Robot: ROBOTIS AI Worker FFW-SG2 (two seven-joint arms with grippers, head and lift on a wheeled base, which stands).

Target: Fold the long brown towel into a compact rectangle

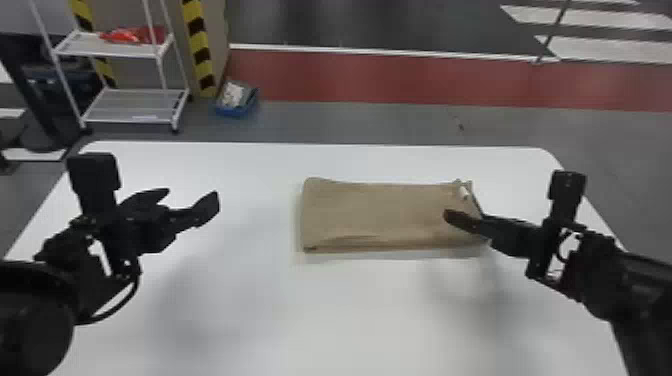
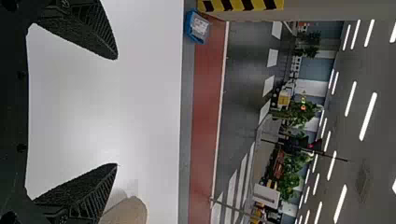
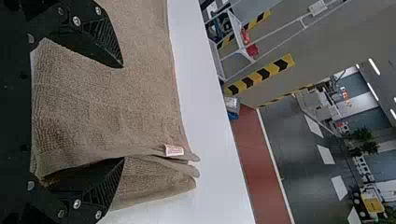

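Note:
The brown towel (image 1: 380, 215) lies folded as a flat, wide rectangle right of the table's middle, with a small white label at its right end. At that right end my right gripper (image 1: 457, 219) reaches in over the cloth. In the right wrist view the right gripper (image 3: 123, 112) is open, one finger above the towel (image 3: 107, 107), the other partly covered by its layered edge beside the label (image 3: 173, 150). Off to the towel's left, my left gripper (image 1: 193, 194) stands open above the table. Seen from its own wrist, the left gripper (image 2: 116, 112) holds nothing; a towel corner (image 2: 127, 212) lies beyond one finger.
The white table (image 1: 350, 310) extends around the towel, with its far edge behind it. On the floor beyond are a white shelf rack (image 1: 135, 105) at the back left and a blue bin (image 1: 237, 111).

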